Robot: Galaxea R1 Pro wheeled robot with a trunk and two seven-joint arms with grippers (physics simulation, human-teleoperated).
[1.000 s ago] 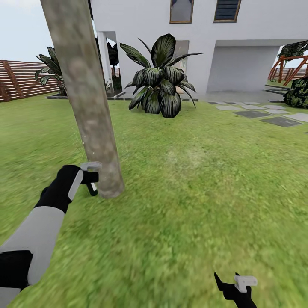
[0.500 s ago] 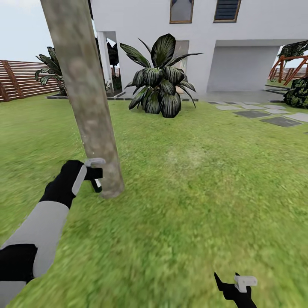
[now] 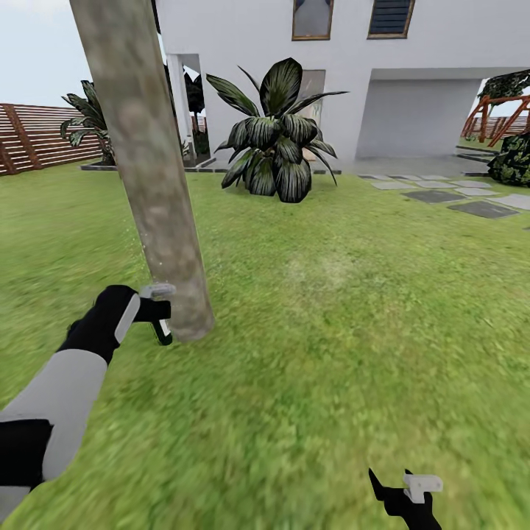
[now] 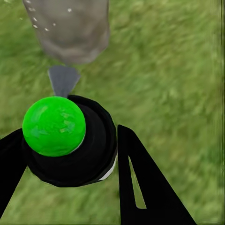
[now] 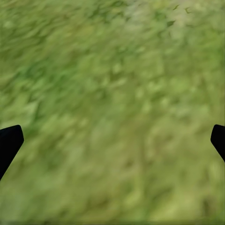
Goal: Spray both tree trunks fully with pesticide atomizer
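Since half a second ago the left gripper (image 3: 161, 322) has dropped a little and drawn slightly back from the tree trunk (image 3: 147, 162), with the head camera's framing unchanged. Its two black fingers (image 4: 140, 187) are pinching the pesticide atomizer (image 4: 70, 140), a black body with one round green cap; a grey nozzle (image 4: 63, 78) points from the atomizer at the foot of the trunk just ahead of the fingertips. A handful of pale pesticide specks (image 4: 33, 18) sit on the bark there.

One thick trunk is in view, rising out of the grass (image 3: 331, 331) directly in front of the left gripper. One broad-leaved dark bush (image 3: 276, 140) stands well beyond it, before a white house (image 3: 412, 88), and a slatted wooden fence (image 3: 37, 136) runs far off to the gripper's left.

Low and well apart to the right, the right gripper (image 3: 401, 489) hangs over bare lawn, its fingers (image 5: 9, 143) spread wide with nothing between them.

No brand, label or writing can be read anywhere.
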